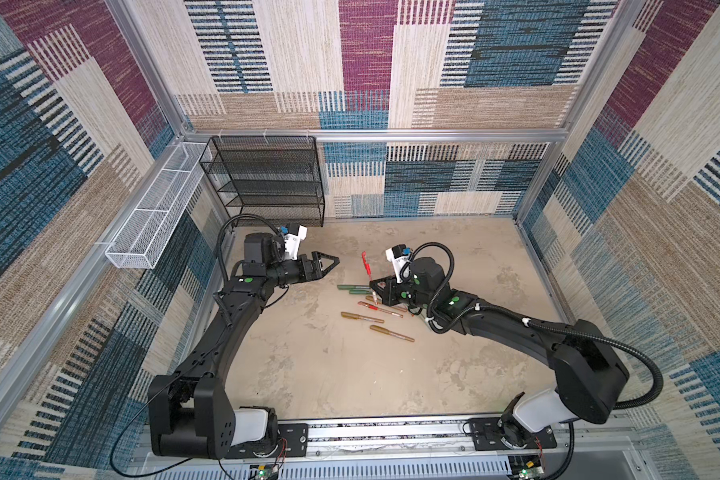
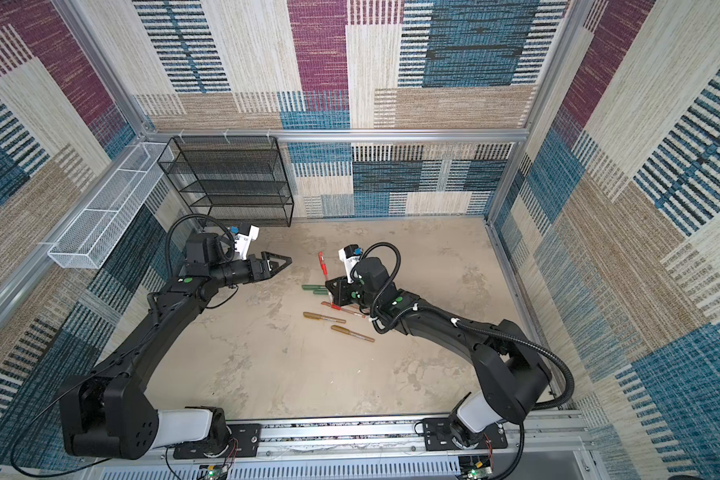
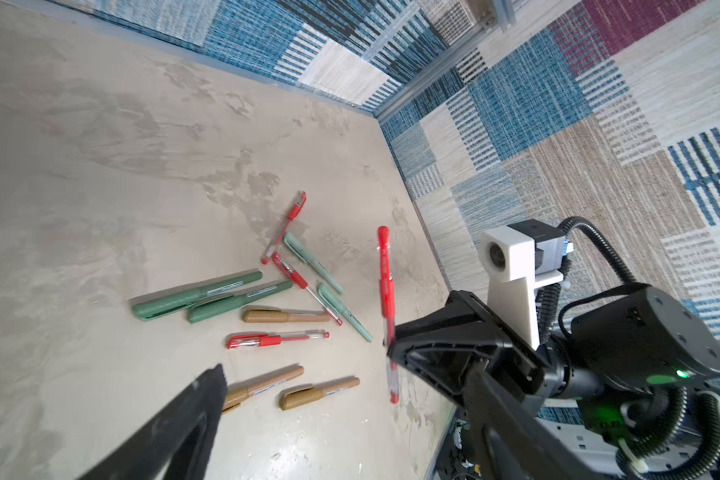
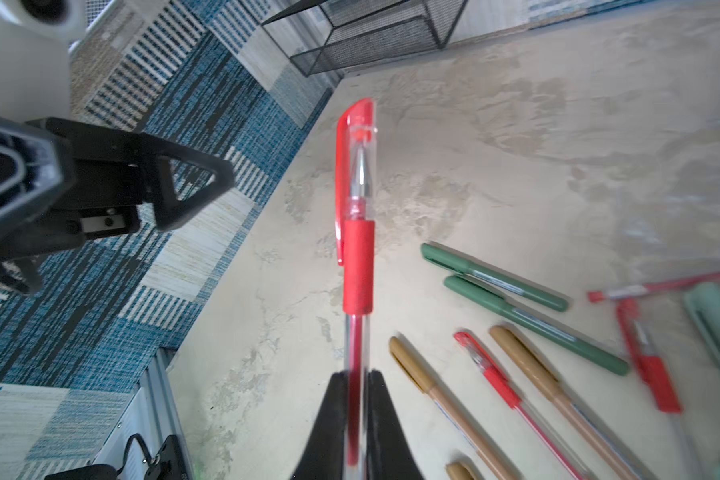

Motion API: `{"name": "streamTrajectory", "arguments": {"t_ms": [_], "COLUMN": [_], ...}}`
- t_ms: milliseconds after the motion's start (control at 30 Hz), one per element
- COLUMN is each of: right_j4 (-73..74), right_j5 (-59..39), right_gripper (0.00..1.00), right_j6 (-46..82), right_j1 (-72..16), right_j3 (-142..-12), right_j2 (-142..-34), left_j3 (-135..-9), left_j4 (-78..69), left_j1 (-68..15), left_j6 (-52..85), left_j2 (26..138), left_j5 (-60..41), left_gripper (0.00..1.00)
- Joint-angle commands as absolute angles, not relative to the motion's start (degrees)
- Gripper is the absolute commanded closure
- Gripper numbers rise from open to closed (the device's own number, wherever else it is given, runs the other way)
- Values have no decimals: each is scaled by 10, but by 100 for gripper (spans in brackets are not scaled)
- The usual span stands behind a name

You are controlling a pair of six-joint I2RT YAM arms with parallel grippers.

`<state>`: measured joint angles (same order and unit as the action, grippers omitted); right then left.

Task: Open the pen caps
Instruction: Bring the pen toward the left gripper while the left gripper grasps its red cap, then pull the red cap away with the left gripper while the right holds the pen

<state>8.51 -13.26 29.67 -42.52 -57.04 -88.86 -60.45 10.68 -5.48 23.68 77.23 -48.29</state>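
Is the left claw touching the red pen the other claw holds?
Apart. The right wrist view shows a wide gap between the left gripper and the red pen.

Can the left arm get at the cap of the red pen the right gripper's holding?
Probably yes. The right gripper is shut on the barrel of the clear-bodied red pen, so its red clipped cap sticks out free. The open left gripper hovers beside it with nothing between.
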Motion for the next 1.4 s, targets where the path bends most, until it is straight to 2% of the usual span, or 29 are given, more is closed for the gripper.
{"name": "streamTrajectory", "arguments": {"t_ms": [0, 133, 300, 500, 633, 767, 900, 1033, 1133, 1233, 1367], "right_j4": [122, 121, 129, 125, 128, 139, 133, 140, 124, 123, 121], "right_j5": [-133, -142, -150, -156, -151, -154, -149, -146, -142, -152, -149], "right_gripper": [93, 93, 93, 93, 93, 93, 91, 75, 70, 73, 94], "right_j6": [303, 296, 297, 294, 295, 295, 294, 288, 282, 281, 273], "right_j1": [-445, -463, -482, -495, -497, -498, -498, -499, -499, -499, -499], "right_j3": [-598, -629, -644, -665, -665, -658, -658, -658, -678, -689, -692], "right_j2": [-914, -942, -959, -981, -987, -983, -985, -983, -1000, -1011, -1018], "left_j3": [-608, -616, -621, -624, -625, -623, -620, -616, -613, -612, -606], "left_j4": [69, 78, 83, 79, 87, 94, 97, 91, 91, 93, 93], "left_j1": [-69, -70, -70, -70, -70, -70, -70, -69, -69, -69, -69], "left_j6": [248, 254, 256, 262, 263, 252, 250, 248, 248, 248, 239], "left_j2": [779, 789, 797, 807, 804, 795, 794, 788, 788, 787, 786], "left_j5": [-505, -479, -472, -469, -460, -451, -443, -450, -452, -455, -447], "left_gripper": [10, 15, 31, 55, 80, 100, 100, 100, 100, 100, 100]}}
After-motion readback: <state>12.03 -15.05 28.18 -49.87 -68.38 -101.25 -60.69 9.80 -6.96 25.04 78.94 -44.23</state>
